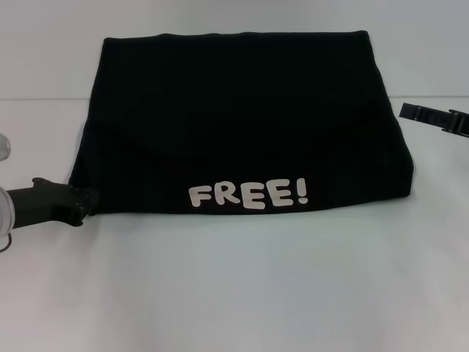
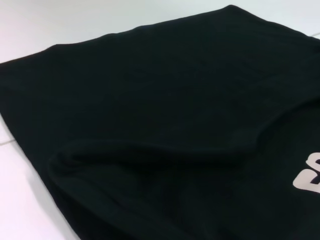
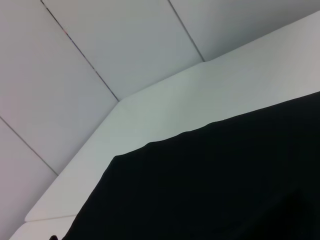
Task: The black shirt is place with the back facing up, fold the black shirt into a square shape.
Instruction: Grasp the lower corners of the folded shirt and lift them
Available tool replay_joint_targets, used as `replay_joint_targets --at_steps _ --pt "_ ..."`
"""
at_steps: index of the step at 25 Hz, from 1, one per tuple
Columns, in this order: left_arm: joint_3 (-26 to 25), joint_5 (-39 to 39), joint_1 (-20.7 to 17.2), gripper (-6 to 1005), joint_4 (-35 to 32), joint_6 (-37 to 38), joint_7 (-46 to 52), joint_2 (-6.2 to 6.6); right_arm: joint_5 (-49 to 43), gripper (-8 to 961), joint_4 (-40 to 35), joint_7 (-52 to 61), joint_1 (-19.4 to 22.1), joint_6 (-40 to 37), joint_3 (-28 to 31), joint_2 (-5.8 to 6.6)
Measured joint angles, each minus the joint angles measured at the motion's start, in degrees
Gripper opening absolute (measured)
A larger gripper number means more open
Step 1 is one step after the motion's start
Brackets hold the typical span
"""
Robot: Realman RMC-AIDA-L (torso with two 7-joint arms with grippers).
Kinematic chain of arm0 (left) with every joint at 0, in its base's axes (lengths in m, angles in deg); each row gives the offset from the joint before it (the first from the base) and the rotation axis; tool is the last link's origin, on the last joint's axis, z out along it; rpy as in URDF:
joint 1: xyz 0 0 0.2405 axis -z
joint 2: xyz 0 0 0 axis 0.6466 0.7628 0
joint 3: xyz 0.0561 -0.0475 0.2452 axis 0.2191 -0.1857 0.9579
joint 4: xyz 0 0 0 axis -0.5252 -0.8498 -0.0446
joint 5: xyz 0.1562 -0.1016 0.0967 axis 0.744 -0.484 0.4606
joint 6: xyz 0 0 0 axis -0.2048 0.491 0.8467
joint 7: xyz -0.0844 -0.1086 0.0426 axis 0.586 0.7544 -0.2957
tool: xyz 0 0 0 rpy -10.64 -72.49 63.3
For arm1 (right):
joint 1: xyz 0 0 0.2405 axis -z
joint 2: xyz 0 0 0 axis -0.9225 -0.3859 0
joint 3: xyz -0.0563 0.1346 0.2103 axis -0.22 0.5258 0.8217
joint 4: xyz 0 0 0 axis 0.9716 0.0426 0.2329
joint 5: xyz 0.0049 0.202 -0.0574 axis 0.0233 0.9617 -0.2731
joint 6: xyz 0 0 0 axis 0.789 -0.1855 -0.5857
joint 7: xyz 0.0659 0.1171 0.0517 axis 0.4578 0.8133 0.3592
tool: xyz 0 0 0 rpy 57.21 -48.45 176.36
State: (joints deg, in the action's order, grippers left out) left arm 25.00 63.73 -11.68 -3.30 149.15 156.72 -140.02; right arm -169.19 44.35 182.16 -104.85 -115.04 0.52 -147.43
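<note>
A: The black shirt (image 1: 242,125) — a large piece of soft black fabric, already folded into a wide block — lies in the middle of the white tabletop (image 1: 234,286). White rounded letters reading "FREE!" (image 1: 249,195) run along its near edge, so there is a print on it.

B: What is hard to make out?

A: Sleeves and neckline; the folds swallow them. In the head view only faint creases show, one curving across the upper layer. The left wrist view shows a soft raised ridge of cloth (image 2: 150,152) crossing the shirt (image 2: 150,90), with a scrap of the white lettering (image 2: 309,180) cut off at the frame edge.

B: And the pincers?

A: The left pincer (image 1: 86,202), black and rigid, sits low at the shirt's near left corner, touching the cloth. I cannot tell whether its fingers are apart or clamped on the fabric — the tips merge with the black cloth. Part of its arm is cut off by the frame.

B: The right one?

A: The right pincer (image 1: 432,116) is just off the shirt's right edge, clear of the fabric, mostly cut off; I cannot tell its state either.

B: The room?

A: The right wrist view shows the shirt's edge (image 3: 210,190), the pale tabletop's far corner (image 3: 165,115), and beyond it light grey wall panels (image 3: 100,45) split by thin dark seams. The tabletop is smooth, with a faint seam line on the left.
</note>
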Motion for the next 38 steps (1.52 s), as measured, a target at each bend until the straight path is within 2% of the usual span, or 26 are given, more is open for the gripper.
replay_joint_targets --at_steps 2,7,19,38 --pt "-0.2 -0.2 0.0 33 0.0 0.0 0.1 0.04 0.0 718 0.0 0.0 0.0 0.1 0.0 -0.05" --pt "-0.5 0.1 0.2 107 -0.1 -0.1 0.1 0.11 0.8 717 0.0 -0.1 0.0 0.1 0.0 -0.08" --pt "-0.9 0.1 -1.4 511 -1.3 -0.6 0.0 0.05 1.4 715 0.0 -0.2 0.0 0.3 0.1 -0.31" --pt "-0.2 1.2 -1.5 488 -0.9 -0.6 -0.4 -0.29 1.5 712 0.0 -0.6 0.6 0.2 0.7 -0.68"
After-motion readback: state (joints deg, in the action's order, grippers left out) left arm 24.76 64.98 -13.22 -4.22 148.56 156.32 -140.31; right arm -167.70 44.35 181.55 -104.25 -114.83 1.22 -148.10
